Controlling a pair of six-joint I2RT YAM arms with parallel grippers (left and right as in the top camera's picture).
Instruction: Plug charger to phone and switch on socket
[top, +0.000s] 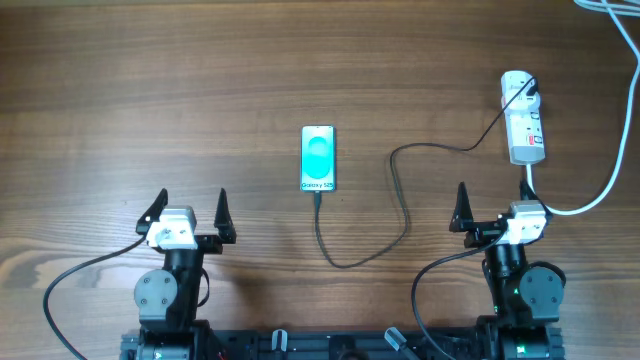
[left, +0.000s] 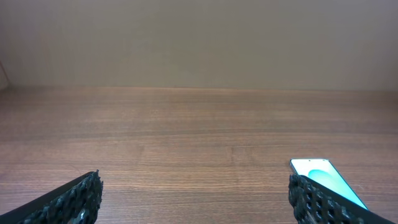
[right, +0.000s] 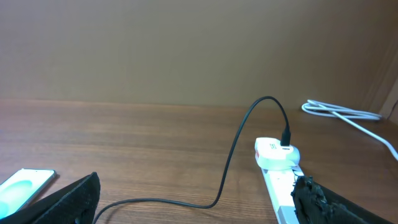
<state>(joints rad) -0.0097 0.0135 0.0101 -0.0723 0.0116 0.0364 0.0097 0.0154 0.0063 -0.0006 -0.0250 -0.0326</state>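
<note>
The left jaws stand wide open with nothing between them. Their 2 dark fingers (top: 222, 210) point away from the arm's base over bare worktop (top: 150, 100). In the left wrist view the ribbed fingertips (left: 74, 199) sit at the 2 lower corners, well apart. The right jaws are spread just as wide and hold nothing, and the right wrist view shows 1 black pad (right: 68, 199) at each lower corner. The phone (top: 318, 158) lies flat near the middle of the worktop with its turquoise screen lit and facing up. It is between the 2 arms and farther out than both, with its long sides running away from the robot and the small text by its near short edge. The charger (top: 404, 220) is a thin black cable whose tip meets that near short edge, though whether it is seated there cannot be told. From the phone it loops toward the robot, curls back up between the phone and the right arm, then runs right to the socket (top: 524, 125). Its black end goes into the far end of the socket. The socket is a white strip with small red marks, lying lengthwise just beyond the right jaws, and its switch position cannot be read. A thick white lead (top: 600, 190) curves from the socket's near end out along the right edge of the worktop.
</note>
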